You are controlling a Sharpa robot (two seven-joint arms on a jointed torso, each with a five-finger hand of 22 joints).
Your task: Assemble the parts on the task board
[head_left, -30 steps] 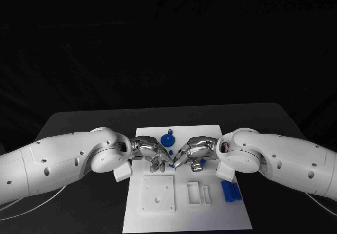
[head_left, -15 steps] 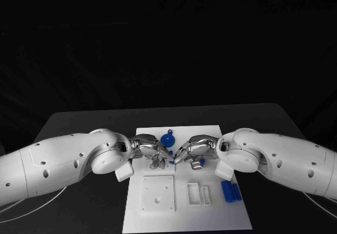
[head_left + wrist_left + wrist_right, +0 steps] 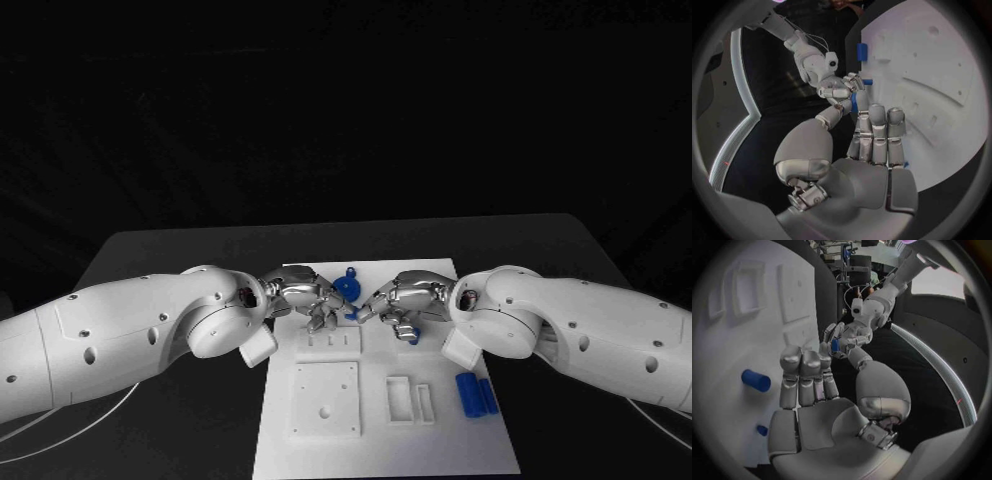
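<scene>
Task board (image 3: 378, 420) flat at table centre, its far end partly covered by both hands; two blue cylinders (image 3: 475, 391) at 3 o'clock on board, well apart from hands. Left hand (image 3: 306, 300) and right hand (image 3: 400, 303) shifted farther up the board than a second ago, fingertips meeting on small blue part (image 3: 352, 313). Exact grip hard to make out; part appears pinched between thumbs and fingers of both.

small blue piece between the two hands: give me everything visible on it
The small blue piece looks like a short, slim, matte plastic bar or peg. It is held above the white task board, pinched at the meeting fingertips of the left hand and the right hand. The fingers cover much of it, so its full shape and ends cannot be told.
</scene>
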